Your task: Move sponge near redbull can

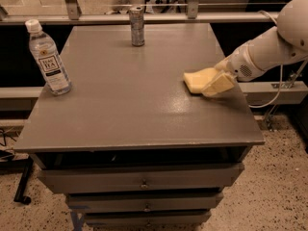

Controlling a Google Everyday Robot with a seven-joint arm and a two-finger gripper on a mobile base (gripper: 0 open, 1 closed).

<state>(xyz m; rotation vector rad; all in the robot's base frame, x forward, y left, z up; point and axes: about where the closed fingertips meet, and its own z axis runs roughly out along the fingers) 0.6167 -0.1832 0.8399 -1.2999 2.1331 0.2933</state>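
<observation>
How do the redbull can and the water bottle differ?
The redbull can is opaque silver metal; the water bottle is clear plastic, white-capped. The can is shorter, at the table far edge; the bottle stands at the left edge. Both are upright. The gripper is at the sponge, right side.
</observation>
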